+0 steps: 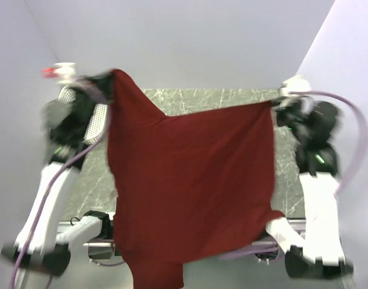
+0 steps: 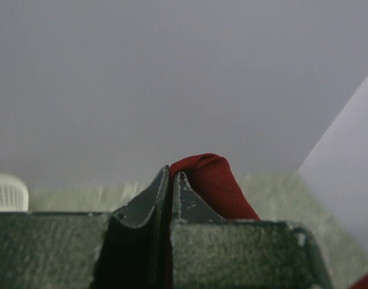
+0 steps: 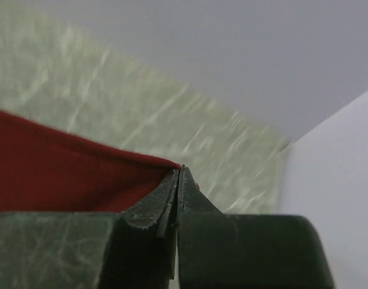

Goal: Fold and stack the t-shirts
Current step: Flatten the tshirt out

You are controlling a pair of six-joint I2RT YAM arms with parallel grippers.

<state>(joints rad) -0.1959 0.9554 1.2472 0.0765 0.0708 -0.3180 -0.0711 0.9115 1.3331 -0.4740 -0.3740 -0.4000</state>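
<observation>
Near the arm bases, the shirt point(image 1: 190, 174) is hanging low, its bottom fold drooping past the table's near edge. Above that, it is spreading as one wide maroon sheet, airborne, between the two raised arms. L gripper point(image 1: 109, 84) is pinching the upper-left corner, jaws clamped together on a bunched wad of cloth. R gripper point(image 1: 275, 107) is gripping the upper-right corner, jaws tight on a thin edge. L side is sitting higher than R, so the top edge is sloping and sagging mid-span. Farther back, the table point(image 1: 220, 97) is showing its marble top behind the cloth, and a basket point(image 2: 6, 192) is peeking in at far left of the L wrist view.

Step in hand, prob.: spreading the shirt for lay-down. To do it well: level both corners, draw them apart till the top edge is going taut w/o tugging cloth out of the thin R pinch, then lower hem-first so the shirt is landing flat, not bunched.
</observation>
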